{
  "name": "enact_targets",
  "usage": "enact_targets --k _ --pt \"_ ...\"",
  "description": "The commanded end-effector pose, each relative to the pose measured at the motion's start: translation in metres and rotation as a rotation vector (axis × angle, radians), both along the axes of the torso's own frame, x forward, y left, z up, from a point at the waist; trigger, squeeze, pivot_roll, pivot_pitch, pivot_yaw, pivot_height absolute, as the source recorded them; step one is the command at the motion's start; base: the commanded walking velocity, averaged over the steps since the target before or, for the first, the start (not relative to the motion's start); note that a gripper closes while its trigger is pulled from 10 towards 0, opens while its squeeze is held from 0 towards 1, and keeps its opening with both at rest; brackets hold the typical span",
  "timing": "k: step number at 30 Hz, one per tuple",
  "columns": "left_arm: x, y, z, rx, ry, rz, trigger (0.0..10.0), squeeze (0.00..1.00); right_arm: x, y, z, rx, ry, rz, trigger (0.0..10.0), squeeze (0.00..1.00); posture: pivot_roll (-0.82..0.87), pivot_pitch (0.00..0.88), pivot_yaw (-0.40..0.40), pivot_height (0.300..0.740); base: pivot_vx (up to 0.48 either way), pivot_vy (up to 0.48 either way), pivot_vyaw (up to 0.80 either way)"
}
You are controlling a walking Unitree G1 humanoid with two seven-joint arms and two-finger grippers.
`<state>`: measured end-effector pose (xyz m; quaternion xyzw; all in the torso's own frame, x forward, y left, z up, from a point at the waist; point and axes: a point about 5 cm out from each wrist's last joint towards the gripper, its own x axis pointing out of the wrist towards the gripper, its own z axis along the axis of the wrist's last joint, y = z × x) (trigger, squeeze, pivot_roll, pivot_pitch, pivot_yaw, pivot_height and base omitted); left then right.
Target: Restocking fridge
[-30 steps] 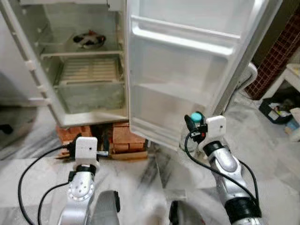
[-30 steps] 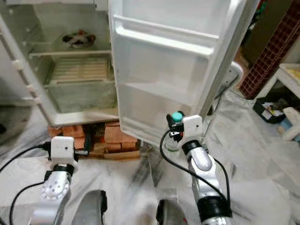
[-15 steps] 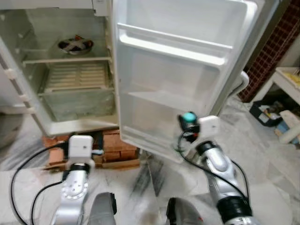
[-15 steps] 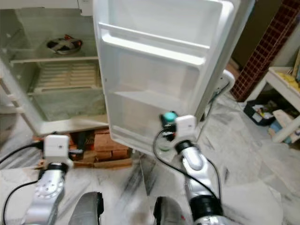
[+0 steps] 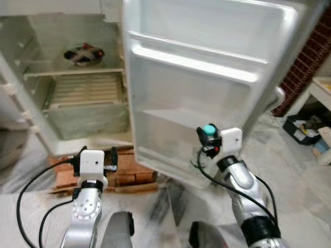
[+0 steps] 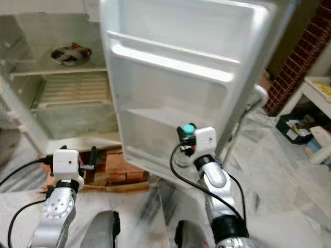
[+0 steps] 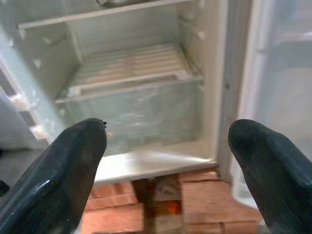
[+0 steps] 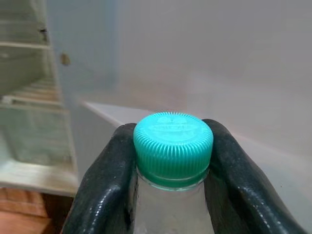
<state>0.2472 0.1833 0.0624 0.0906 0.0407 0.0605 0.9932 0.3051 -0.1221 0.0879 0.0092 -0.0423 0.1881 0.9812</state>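
The fridge (image 5: 88,103) stands open ahead, its white door (image 5: 207,77) swung toward me with bare door shelves. My right gripper (image 8: 170,165) is shut on a clear bottle with a teal cap (image 8: 173,141), held just in front of the door's lower shelf (image 5: 170,119); the cap (image 5: 209,129) shows above the wrist. My left gripper (image 7: 165,161) is open and holds nothing, low before the fridge's bottom compartment (image 7: 131,107). A dark bowl (image 5: 83,54) sits on the upper shelf inside.
The fridge rests on red bricks (image 5: 129,173) on a marble floor. A glass-fronted crisper drawer (image 5: 85,116) lies under the wire shelf. At the right are a brick-tiled wall (image 5: 305,62), a white table edge (image 5: 320,85) and a dark box of clutter (image 5: 305,126).
The camera has shifted, so the whole scene moved slightly. The right gripper with the bottle stays close to the door's lower shelf; the left gripper has stayed at about the same height.
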Motion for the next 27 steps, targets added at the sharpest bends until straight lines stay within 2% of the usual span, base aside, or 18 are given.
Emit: enact_targets --k 1,10,27 --pt "0.0015 -0.0083 0.0004 -0.016 -0.003 -0.023 10.0 0.0 0.0028 -0.0137 0.0063 -0.01 -0.033 -0.035 10.0 0.0 0.08 0.0 -0.057 0.612 0.0 0.0 0.0" --pt "0.0005 -0.0091 -0.002 -0.017 0.01 -0.019 10.0 0.0 0.0015 -0.0109 0.0053 -0.012 -0.033 -0.02 10.0 0.0 0.08 0.0 -0.058 0.612 0.0 0.0 0.0" --pt "-0.004 -0.0116 0.0005 -0.01 0.008 -0.031 10.0 0.0 0.0027 -0.0102 0.006 -0.011 -0.039 -0.028 10.0 0.0 0.09 0.002 -0.055 0.505 0.0 0.0 0.0"
